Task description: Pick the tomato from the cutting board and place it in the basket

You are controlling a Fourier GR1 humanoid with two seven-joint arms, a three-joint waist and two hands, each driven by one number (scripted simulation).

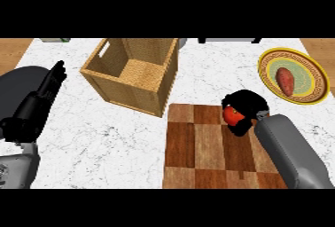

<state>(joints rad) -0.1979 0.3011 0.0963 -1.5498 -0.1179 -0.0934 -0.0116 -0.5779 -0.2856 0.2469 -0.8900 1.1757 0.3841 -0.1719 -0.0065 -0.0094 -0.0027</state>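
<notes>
A red tomato [231, 116] sits at the upper right of the wooden cutting board [196, 150]. My right hand [247, 103] curls over it from the right, hiding most of it; the fingers wrap its top and side. The woven basket [111, 84] stands to the upper left of the board, open on top, with nothing showing inside. My left hand [53, 76] rests at the left edge, fingers straight and pointing up, well away from basket and board.
A yellow patterned plate [307, 66] at the right holds a reddish sweet potato [286, 80]. Small objects lie along the counter's far edge [226, 40]. White marble counter lies between the left arm and the basket.
</notes>
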